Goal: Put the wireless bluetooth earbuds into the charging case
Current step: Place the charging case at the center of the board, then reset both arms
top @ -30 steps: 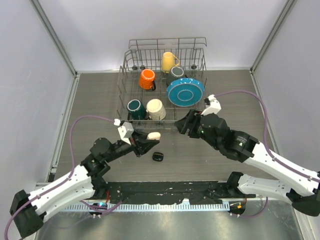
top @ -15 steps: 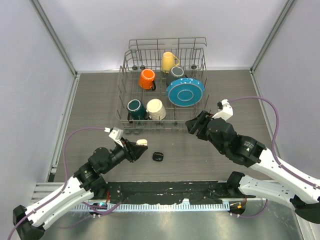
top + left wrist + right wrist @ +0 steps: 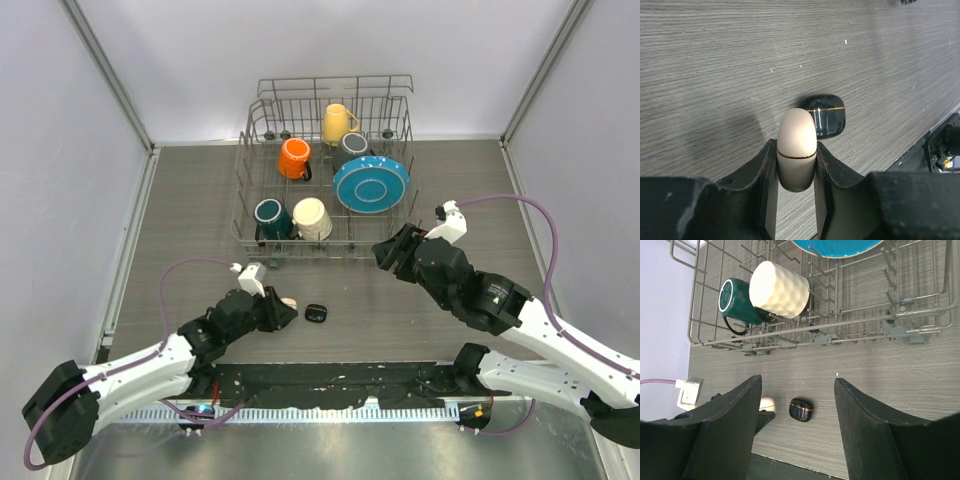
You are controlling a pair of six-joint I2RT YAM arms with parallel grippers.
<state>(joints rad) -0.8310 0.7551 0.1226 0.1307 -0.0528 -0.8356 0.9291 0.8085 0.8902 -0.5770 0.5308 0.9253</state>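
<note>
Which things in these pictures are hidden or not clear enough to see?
Earbuds: seen in no view; the white case and the black case are shut.
Part of the white case: top external view, covered by the left pincer.
Part of the black case: left wrist view, behind the white case.
Blue plate: right wrist view, cut by the top edge.

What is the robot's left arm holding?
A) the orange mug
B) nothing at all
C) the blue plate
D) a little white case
D: the left gripper has its jaws shut on the little white case, while the black case lies loose beside it.
</note>
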